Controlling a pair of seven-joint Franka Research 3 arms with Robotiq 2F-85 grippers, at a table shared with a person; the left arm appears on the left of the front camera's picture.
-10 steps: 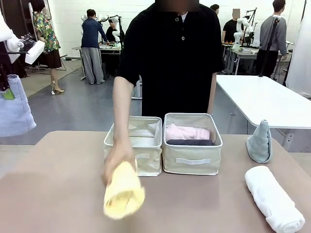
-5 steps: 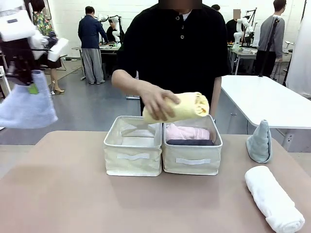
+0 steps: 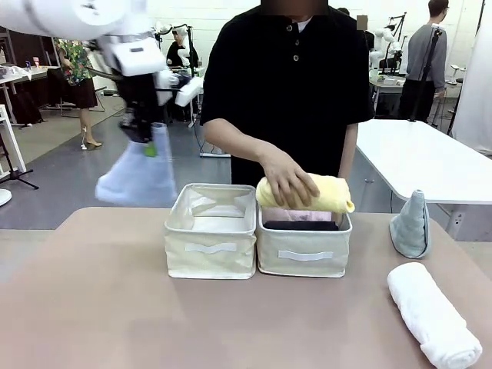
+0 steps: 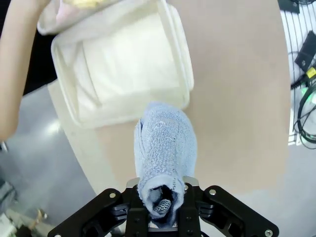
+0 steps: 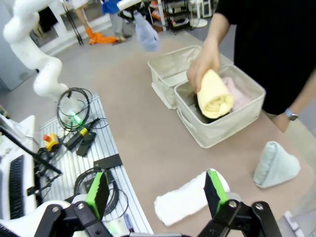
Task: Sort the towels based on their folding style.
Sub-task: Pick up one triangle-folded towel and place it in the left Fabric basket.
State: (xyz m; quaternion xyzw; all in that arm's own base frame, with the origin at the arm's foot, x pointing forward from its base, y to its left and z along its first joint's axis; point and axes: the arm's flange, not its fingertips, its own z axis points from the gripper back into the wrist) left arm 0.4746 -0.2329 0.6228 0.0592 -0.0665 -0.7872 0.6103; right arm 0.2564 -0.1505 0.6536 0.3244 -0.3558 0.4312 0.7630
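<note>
My right claw [image 5: 155,193] is spread wide with nothing between its green pads, looking down on the table [image 3: 100,307] from high on the near right. Nearest on that side lies the white towel [image 3: 433,314], a roll flat on the table, its long axis running from far left to near right. Just beyond it, the pale teal towel [image 3: 411,224] stands upright as a cone with its tip up and its wide base on the table, near the right edge. Past the middle of the table, two beige bins sit side by side and touching. The left bin [image 3: 210,247] shows me only its lining. The right bin [image 3: 304,257] holds the dark grey towel [image 3: 300,225] towards me and the pink towel [image 3: 286,214] behind it, both lying left to right. The person's hand [image 3: 286,178] holds the yellow towel [image 3: 327,194] over the right bin's far rim, a roll with its long axis left to right. To the far left, my left claw [image 3: 144,138] pinches the narrow end of the light blue towel [image 3: 138,178], which hangs in the air just left of the left bin, tip up and wide end down.
</note>
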